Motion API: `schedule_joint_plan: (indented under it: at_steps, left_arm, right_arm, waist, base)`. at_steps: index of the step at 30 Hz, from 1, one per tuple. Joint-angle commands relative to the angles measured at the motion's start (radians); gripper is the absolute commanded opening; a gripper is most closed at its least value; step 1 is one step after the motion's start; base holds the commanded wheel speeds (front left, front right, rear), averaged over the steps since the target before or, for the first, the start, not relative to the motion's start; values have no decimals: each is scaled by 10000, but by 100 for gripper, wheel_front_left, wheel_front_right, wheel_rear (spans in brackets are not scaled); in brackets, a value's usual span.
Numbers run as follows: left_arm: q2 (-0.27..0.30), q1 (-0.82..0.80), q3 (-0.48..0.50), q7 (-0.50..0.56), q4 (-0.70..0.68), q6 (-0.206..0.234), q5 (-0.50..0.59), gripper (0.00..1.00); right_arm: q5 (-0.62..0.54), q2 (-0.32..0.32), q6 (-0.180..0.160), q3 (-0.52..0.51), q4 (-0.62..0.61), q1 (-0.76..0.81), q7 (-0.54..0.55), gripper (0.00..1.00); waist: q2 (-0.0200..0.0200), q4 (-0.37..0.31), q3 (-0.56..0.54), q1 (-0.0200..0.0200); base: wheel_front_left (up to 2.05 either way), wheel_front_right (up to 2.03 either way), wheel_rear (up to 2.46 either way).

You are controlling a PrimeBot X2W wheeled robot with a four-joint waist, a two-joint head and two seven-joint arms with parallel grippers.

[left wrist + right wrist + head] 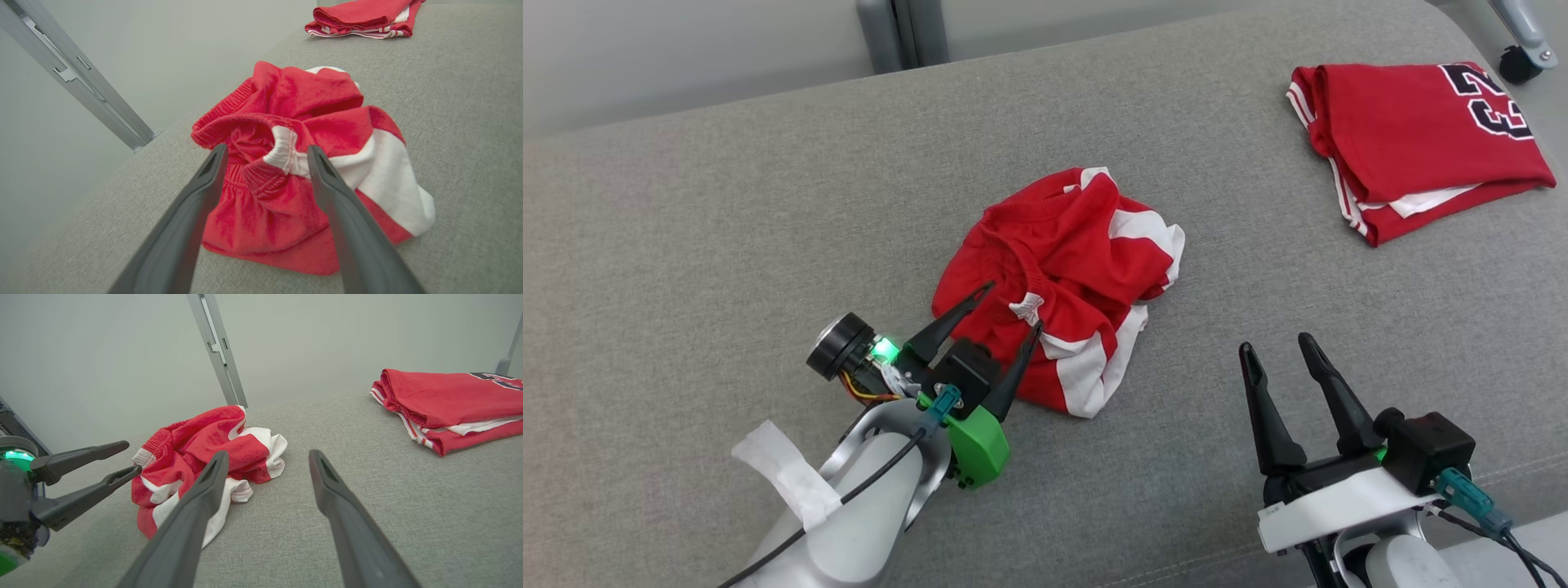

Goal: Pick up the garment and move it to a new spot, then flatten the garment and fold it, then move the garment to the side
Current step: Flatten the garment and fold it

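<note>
Both spread wide: left gripper (1015,305) at garment's (1062,269) edge, right gripper (1276,343) above bare cushion (727,245).

We see a crumpled garment (1062,269) of bright red with broad white panels on a flecked grey fabric surface (727,245). We find a folded jersey (1413,139) also red, edged in thin white stripes and bearing black numerals outlined in white. The left gripper (1014,305) shows black with a lime-green mount (976,441), the right gripper (1276,342) black.
</note>
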Motion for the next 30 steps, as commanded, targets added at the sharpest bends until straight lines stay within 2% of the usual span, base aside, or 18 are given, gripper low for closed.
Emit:
schedule_joint_plan:
  at_steps: [1, 9, 10, 11, 15, 19, 22, 25, 28, 30]
  left_arm:
    - [88, -193, -43, 3, 72, -12, -4, 100]
    - [222, -491, -362, 2, 341, -19, -118, 100]
    - [254, -555, -496, 3, 509, -21, -160, 47]
    - [268, -585, -577, 3, 594, -22, -185, 1]
    - [293, -730, -950, 2, 503, -25, -358, 0]
    - [267, -804, -1467, 2, 211, -26, -1250, 0]
    - [204, -1251, -2093, 242, -192, -27, -2689, 0]
    - [391, -1975, -2456, 717, -827, -27, -4139, 0]
    - [436, -3021, -2231, 1163, -1559, -26, -5503, 0]
    - [291, -3735, -1853, 1264, -1919, -28, -6039, 0]
  right_arm:
    - [67, 47, 2, -67, -52, -134, 1, 100]
    - [99, 127, 1, -111, -69, -253, 1, 100]
    - [113, 137, 2, -90, -61, -274, 1, 100]
    - [115, 144, 1, -76, -57, -281, 1, 100]
    - [50, 166, 1, -49, -75, -276, 1, 100]
    - [43, 175, 2, -75, -13, -269, 1, 100]
    - [84, 189, 1, -34, 46, -274, 1, 100]
    - [143, 198, 1, 28, 75, -323, 1, 100]
    - [280, 207, 1, 108, 73, -394, 1, 100]
    - [412, 207, 1, 107, 53, -403, 1, 100]
  waist:
    - [-1, -100, 107, 0]
    - [-1, -248, 260, 0]
    - [-1, -285, 276, 0]
    - [-1, -302, 278, 0]
    - [-1, -369, 266, 0]
    - [-1, -430, 177, 0]
    - [-1, -496, 67, 0]
    - [-1, -586, -7, 0]
    - [-1, -745, -38, 0]
    - [-1, -787, -24, 0]
  base:
    - [0, 0, 0]
    - [0, 0, 0]
    - [0, 0, 0]
    - [0, 0, 0]
    - [0, 0, 0]
    - [0, 0, 0]
    - [0, 0, 0]
    - [0, 0, 0]
    - [0, 0, 0]
    - [0, 0, 0]
